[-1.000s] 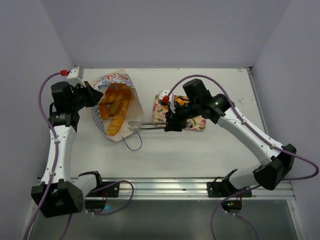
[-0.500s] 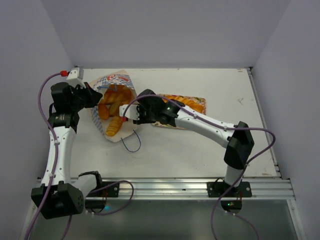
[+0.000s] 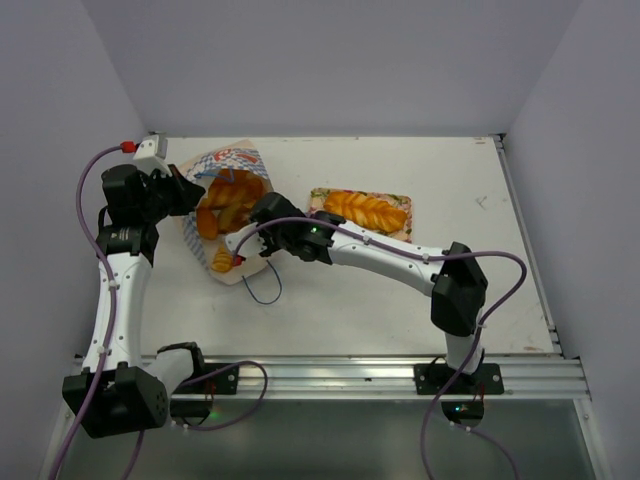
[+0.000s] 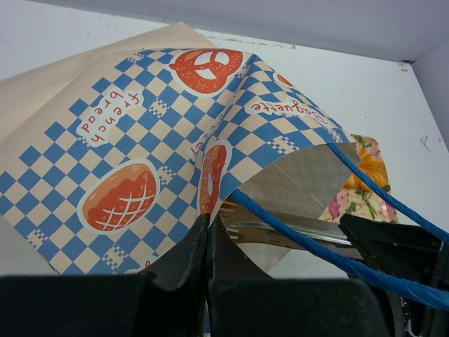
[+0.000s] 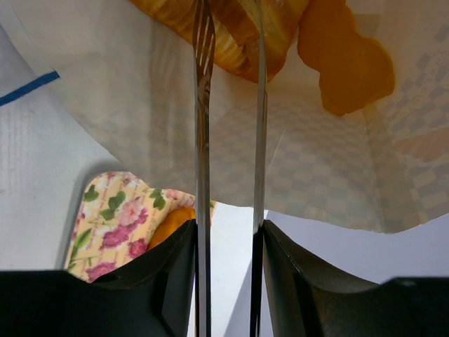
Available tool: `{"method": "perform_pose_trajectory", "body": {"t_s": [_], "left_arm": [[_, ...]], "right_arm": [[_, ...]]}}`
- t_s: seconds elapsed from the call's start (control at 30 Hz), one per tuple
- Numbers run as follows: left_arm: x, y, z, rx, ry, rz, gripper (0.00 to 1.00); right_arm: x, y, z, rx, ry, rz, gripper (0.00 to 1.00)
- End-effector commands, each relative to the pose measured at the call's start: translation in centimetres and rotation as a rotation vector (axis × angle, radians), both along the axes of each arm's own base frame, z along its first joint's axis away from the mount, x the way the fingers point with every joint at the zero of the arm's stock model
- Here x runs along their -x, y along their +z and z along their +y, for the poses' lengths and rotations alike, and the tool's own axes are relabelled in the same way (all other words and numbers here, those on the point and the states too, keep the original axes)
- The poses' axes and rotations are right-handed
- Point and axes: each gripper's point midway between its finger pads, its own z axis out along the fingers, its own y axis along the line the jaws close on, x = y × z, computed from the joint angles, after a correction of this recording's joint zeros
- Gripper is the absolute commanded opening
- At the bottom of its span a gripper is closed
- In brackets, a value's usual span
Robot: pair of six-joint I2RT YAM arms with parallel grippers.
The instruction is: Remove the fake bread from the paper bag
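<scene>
The paper bag [image 3: 226, 160] lies on its side at the left of the surface [image 3: 400, 300], its mouth towards the middle, with a blue cord handle [image 4: 302, 235] hanging across the opening. The left pincer [image 4: 208, 228] is closed tight on the bag's upper edge, its fingers pinching the checkered paper and holding the mouth up

The fake bread [image 3: 228, 200] sits inside the bag as a heap of glossy golden-orange pieces. The right pincer [image 5: 228, 239] stands at the bag's mouth, clamped on a pair of metal tongs [image 5: 202, 140], one finger pressed against each arm. The tongs run from the pincer straight into the bag, and their two arms pass either side of a brownish-orange piece [image 5: 231, 35] at the far end. The tips are cut off at the edge of the right wrist view, so they may be touching that piece or only flanking it. A flatter orange piece [image 5: 347, 67] lies just to the right of the tongs

One braided loaf [image 3: 365, 208] lies on the floral tray [image 3: 400, 228], beside the bag
</scene>
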Motion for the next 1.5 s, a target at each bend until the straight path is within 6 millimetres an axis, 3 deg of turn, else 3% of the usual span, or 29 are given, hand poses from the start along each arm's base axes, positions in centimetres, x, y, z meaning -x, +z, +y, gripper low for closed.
{"method": "perform_pose_trajectory", "body": {"t_s": [0.0, 0.23, 0.57, 0.93, 1.03, 1.13, 1.27, 1.47], "left_arm": [[-0.2, 2.6, -0.1, -0.009, -0.014, -0.075, 0.00], [-0.3, 2.5, -0.2, -0.004, -0.020, -0.078, 0.00], [-0.3, 2.6, -0.3, -0.001, -0.026, -0.081, 0.00], [-0.3, 2.6, -0.4, 0.005, -0.030, -0.081, 0.00], [-0.4, 2.5, -0.4, 0.006, -0.033, -0.078, 0.00], [-0.4, 2.5, -0.4, 0.007, -0.034, -0.078, 0.00], [-0.4, 2.4, -0.3, 0.007, -0.029, -0.076, 0.00], [-0.7, 2.6, -0.1, 0.003, -0.016, -0.075, 0.00]], "right_arm": [[-1.2, 2.9, 0.5, 0.021, 0.019, -0.123, 0.44], [-1.7, 2.5, 0.3, 0.094, 0.030, -0.165, 0.46], [-2.4, 2.0, 2.0, 0.108, 0.033, -0.205, 0.47], [-2.7, -0.1, 3.1, 0.142, 0.037, -0.208, 0.46], [-2.9, -0.3, 3.2, 0.142, 0.030, -0.214, 0.42], [-3.0, -0.4, 3.2, 0.135, 0.021, -0.215, 0.31], [-2.6, 0.6, 3.3, 0.094, 0.023, -0.201, 0.15], [-0.9, 3.2, 2.1, -0.006, 0.023, -0.132, 0.07]]}}
